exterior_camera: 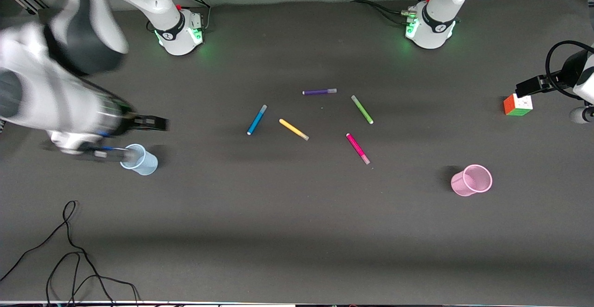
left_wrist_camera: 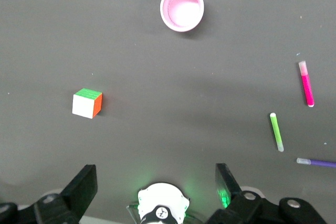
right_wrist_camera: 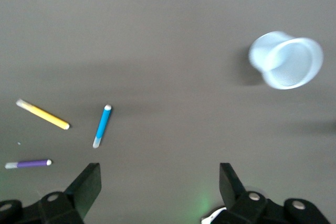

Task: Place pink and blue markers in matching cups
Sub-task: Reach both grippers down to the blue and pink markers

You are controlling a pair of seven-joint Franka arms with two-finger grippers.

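My two arms are glossy white shells with black bands at the joints. Each round base carries a black collar with a small white mark, glows green at one side and trails black cables. My fingers [left_wrist_camera: 83,189] are matt black wedges, with silver screw heads on their mounts.

Five slim felt-tip markers lie loosely clustered mid-table, none touching. Purple marker [exterior_camera: 319,92] lies farthest from the front camera; green marker [exterior_camera: 362,109] beside it toward the left arm's end. Blue marker [exterior_camera: 256,119] and yellow marker [exterior_camera: 293,129] sit nearer; pink marker [exterior_camera: 358,149] nearest. Pale blue translucent plastic cup [exterior_camera: 139,159] stands toward the right arm's end, pink translucent plastic cup [exterior_camera: 472,180] toward the left arm's end. Multicoloured puzzle cube [exterior_camera: 518,105] rests farther from the camera than the pink cup.
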